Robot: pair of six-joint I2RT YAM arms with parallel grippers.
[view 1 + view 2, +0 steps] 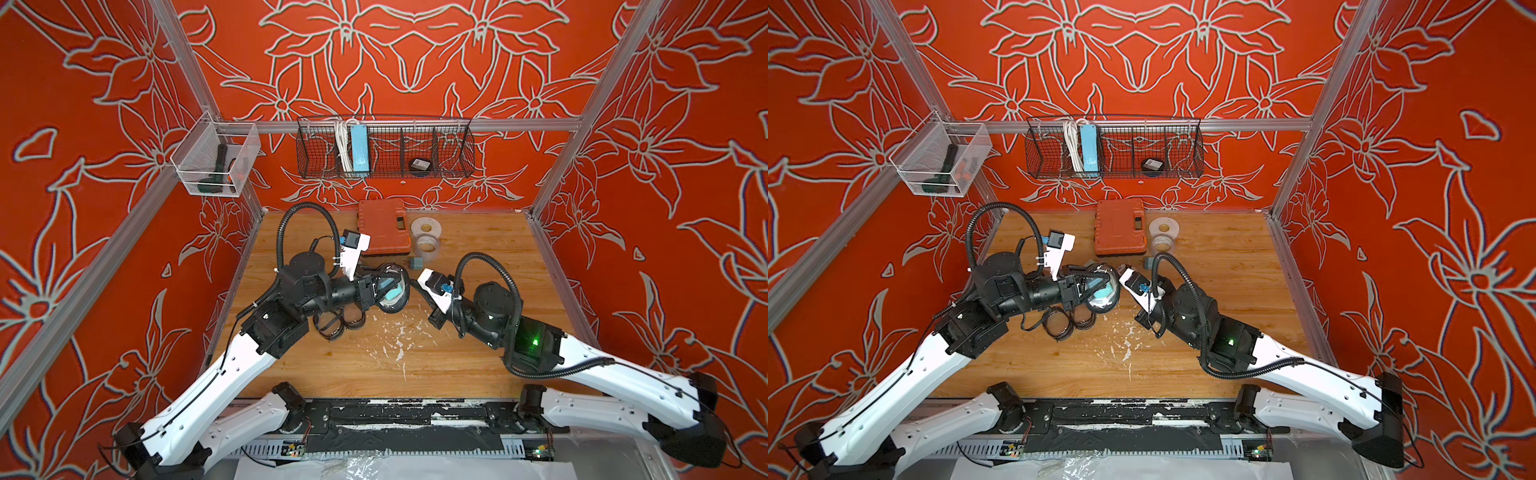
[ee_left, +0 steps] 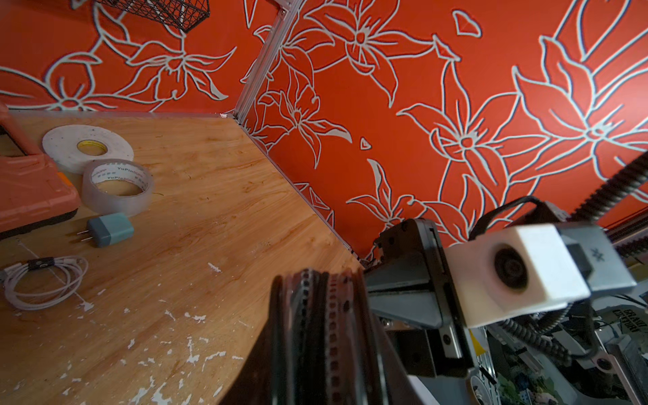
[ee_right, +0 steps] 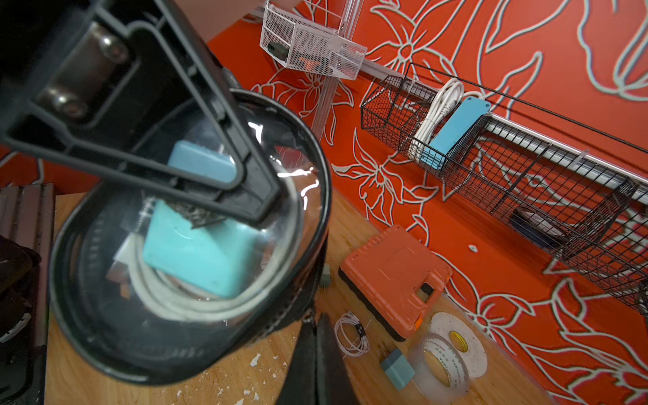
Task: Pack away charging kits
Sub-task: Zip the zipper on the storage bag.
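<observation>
Two grippers of mine meet at one pouch (image 3: pixel 115 350), held just in front of the orange case (image 1: pixel 383 226). My left gripper (image 1: pixel 385 286) grasps the pouch, with one finger (image 3: pixel 210 157) lying across its clear face. Inside sit a teal plug (image 3: pixel 200 256) and a coiled white cable (image 3: pixel 182 308) curled round it. My right gripper (image 3: pixel 316 336) is clenched tight, its tips touching the pouch's black rim; I cannot tell whether they pinch anything there. A second plug (image 2: pixel 112 229) lies loose on the table (image 1: pixel 478 270) off the case's front right corner, near the clear tape roll (image 2: pixel 117 191) and the white tape roll (image 2: pixel 87 147) beside the case. A second cable (image 2: pixel 42 280) lies coiled in front of the case. More black-rimmed pouches (image 1: pixel 334 328) lie farther from the case, under my left arm.
</observation>
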